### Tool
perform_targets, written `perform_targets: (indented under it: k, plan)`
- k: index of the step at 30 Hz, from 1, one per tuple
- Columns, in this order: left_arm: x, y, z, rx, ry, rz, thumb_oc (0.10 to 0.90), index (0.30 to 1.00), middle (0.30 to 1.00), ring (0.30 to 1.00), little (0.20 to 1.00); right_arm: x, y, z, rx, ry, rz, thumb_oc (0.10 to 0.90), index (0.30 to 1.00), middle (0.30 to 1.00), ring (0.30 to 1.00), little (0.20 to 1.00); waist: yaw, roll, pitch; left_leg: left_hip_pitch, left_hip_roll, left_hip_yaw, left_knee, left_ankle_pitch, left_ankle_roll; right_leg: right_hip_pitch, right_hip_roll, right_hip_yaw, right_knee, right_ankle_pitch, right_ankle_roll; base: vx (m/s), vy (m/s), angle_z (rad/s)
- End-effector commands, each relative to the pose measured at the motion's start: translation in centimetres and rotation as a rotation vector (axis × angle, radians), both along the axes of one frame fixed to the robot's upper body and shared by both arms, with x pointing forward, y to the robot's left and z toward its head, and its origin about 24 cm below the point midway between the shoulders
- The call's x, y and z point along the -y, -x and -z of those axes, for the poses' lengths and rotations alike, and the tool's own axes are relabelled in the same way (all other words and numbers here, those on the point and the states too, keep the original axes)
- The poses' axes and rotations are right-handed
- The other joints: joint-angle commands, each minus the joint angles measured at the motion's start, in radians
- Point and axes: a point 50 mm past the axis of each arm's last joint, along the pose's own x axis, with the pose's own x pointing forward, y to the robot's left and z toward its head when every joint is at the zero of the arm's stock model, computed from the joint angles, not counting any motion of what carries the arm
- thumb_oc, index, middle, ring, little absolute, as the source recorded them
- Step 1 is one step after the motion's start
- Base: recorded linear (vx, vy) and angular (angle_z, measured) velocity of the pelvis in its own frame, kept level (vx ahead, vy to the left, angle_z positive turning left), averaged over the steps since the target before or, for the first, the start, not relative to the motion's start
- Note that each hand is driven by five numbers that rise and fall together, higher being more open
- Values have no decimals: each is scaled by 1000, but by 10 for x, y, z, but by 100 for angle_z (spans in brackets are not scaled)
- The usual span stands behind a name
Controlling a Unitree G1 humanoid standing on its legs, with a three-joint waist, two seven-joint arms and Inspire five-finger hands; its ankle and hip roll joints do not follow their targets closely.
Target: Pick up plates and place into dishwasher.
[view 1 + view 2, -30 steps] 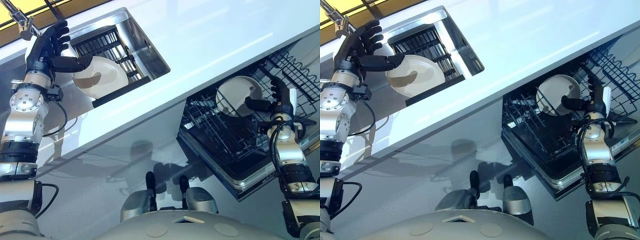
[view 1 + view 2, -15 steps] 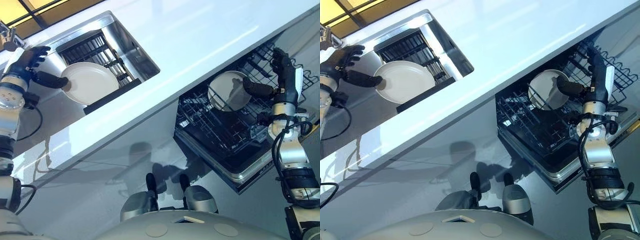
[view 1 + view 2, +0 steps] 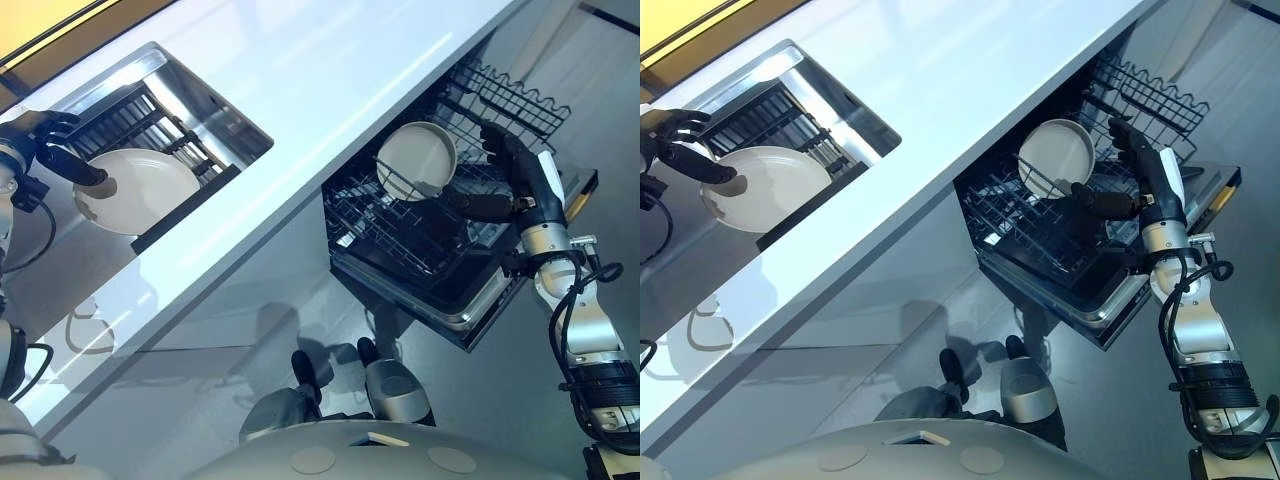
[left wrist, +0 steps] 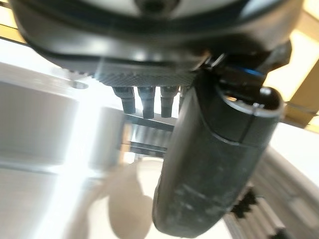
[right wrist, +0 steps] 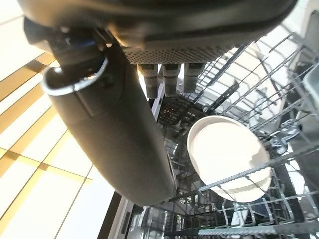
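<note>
left hand [image 3: 42, 140], fingers splayed, is laying its thumb across the left rim of the sink plate [image 3: 140, 190], upper left; right hand [image 3: 520, 185] is hanging open at right, well apart.

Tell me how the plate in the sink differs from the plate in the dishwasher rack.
The sink plate lies face up in the sink; the dishwasher plate stands on edge in the dishwasher rack. The thumb of the left hand rests over the sink plate's rim; the open right hand sits beside the dishwasher plate without holding it. Both are round and pale.
</note>
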Motion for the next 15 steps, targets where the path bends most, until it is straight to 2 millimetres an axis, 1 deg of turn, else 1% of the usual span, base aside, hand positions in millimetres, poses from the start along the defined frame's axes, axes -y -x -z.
perform_targets:
  k: [1, 4, 6, 7, 8, 9, 10, 11, 12, 13, 14, 15]
  plan:
    - [4, -4, -65, 319, -52, -13, 800, 900, 900, 900, 900, -12, 2, -42, 205, 88, -124, 800, 900, 900, 900, 900, -1, 36, -150, 13, -69, -25, 73, -171, 48, -75, 4, 7, 108, -12, 88, 16, 2, -11]
    - [17, -9, -78, 506, -7, 25, 800, 900, 900, 900, 900, -14, 3, -35, 175, 72, -137, 800, 900, 900, 900, 900, -3, 32, -155, 15, -69, -23, 70, -171, 48, -77, 4, 10, 110, -13, 89, 6, -1, -1]
    - [27, -6, -93, 700, -54, 44, 800, 900, 900, 900, 900, -16, 5, -28, 160, 66, -146, 800, 900, 900, 900, 900, -1, 27, -158, 18, -68, -23, 66, -172, 49, -77, 4, 11, 111, -13, 87, 0, 0, 0]
    - [30, -4, -97, 762, -85, 48, 800, 900, 900, 900, 900, -17, 6, -25, 152, 59, -152, 800, 900, 900, 900, 900, 1, 25, -159, 18, -68, -23, 66, -172, 49, -77, 5, 10, 111, -14, 87, 20, -36, 1]
    - [34, 0, -101, 826, -149, 52, 800, 900, 900, 900, 900, -19, 8, -20, 136, 60, -161, 800, 900, 900, 900, 900, 3, 23, -161, 18, -67, -23, 66, -172, 49, -77, 5, 9, 110, -14, 86, 16, -40, 1]
    - [38, 4, -104, 863, -280, 60, 800, 900, 900, 900, 900, -21, 9, -16, 124, 63, -166, 800, 900, 900, 900, 900, 8, 17, -162, 19, -67, -23, 66, -173, 48, -76, 5, 9, 108, -14, 85, 12, -36, 1]
    - [38, 6, -104, 872, -325, 59, 800, 900, 900, 900, 900, -21, 10, -16, 118, 62, -170, 800, 900, 900, 900, 900, 9, 16, -162, 19, -66, -24, 65, -172, 48, -76, 6, 9, 107, -14, 84, 0, -35, 1]
    - [38, 12, -102, 886, -420, 66, 800, 900, 900, 900, 900, -21, 11, -14, 107, 57, -175, 800, 900, 900, 900, 900, 15, 12, -162, 19, -65, -25, 65, -172, 47, -77, 6, 7, 107, -12, 83, -11, -31, 0]
    - [38, 16, -99, 870, -540, 75, 800, 900, 900, 900, 900, -21, 12, -12, 96, 51, -175, 800, 900, 900, 900, 900, 19, 9, -162, 18, -65, -27, 65, -172, 47, -78, 7, 4, 106, -12, 81, -15, -31, 0]
    - [38, 18, -98, 864, -594, 79, 800, 900, 900, 900, 900, -21, 12, -12, 93, 51, -176, 800, 900, 900, 900, 900, 21, 8, -162, 18, -65, -27, 65, -172, 47, -78, 7, 3, 106, -12, 81, 0, 0, 0]
    - [35, 24, -94, 836, -724, 93, 800, 900, 900, 900, 900, -19, 13, -12, 81, 50, -181, 800, 900, 900, 900, 900, 24, 7, -162, 18, -64, -27, 63, -170, 45, -79, 7, 0, 105, -10, 82, 0, 0, 0]
    - [32, 28, -93, 826, -766, 98, 800, 900, 900, 900, 900, -17, 14, -11, 76, 47, -181, 800, 900, 900, 900, 900, 26, 6, -163, 18, -62, -27, 63, -169, 45, -78, 7, -3, 103, -10, 81, 0, 0, 0]
